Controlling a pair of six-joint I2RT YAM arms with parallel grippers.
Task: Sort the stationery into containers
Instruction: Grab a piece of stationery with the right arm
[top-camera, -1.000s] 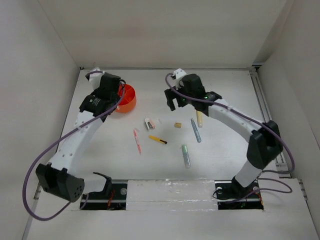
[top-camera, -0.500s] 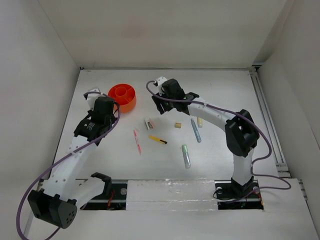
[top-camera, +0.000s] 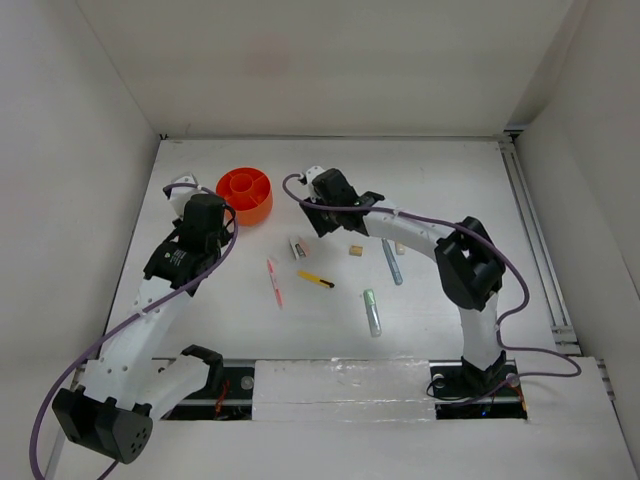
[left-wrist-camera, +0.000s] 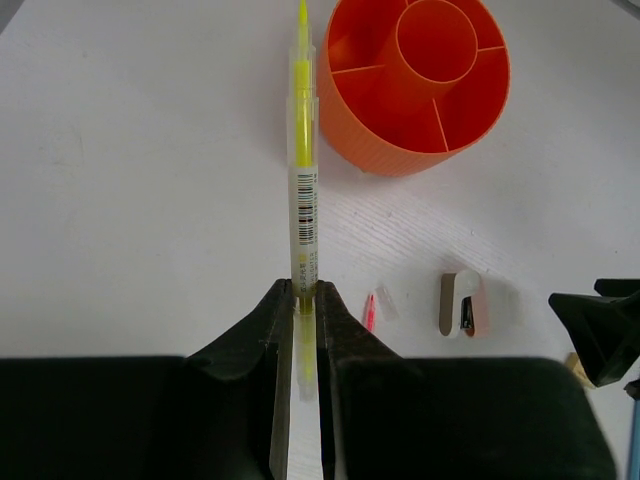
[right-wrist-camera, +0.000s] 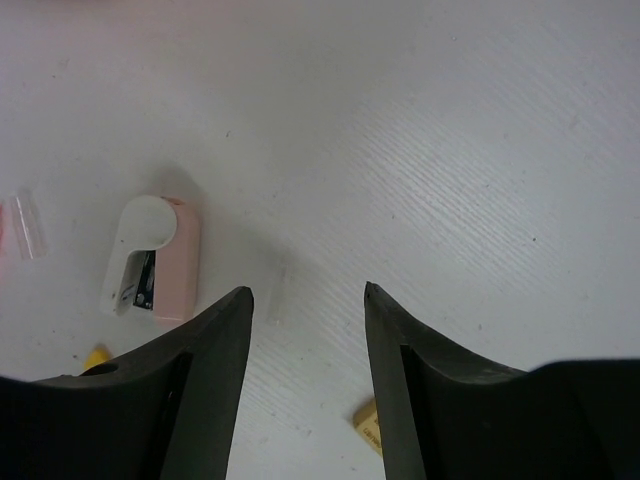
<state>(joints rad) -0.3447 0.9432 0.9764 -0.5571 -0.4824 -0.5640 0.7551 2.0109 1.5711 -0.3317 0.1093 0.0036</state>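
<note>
Bright diffuse light, soft shadows, slightly blurred near fingers (right-wrist-camera: 205, 390).

Cup (left-wrist-camera: 395, 150) orange; pen (left-wrist-camera: 303, 190) yel.

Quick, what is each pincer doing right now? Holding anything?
Left pincer: closed on a yellow highlighter.
Right pincer: open, holding nothing.

The table (top-camera: 450, 170) is white and flat. A plain pale back wall (top-camera: 320, 60) and side walls (top-camera: 60, 200) stand around it. A grey rail (top-camera: 528, 225) runs along its right edge.
</note>
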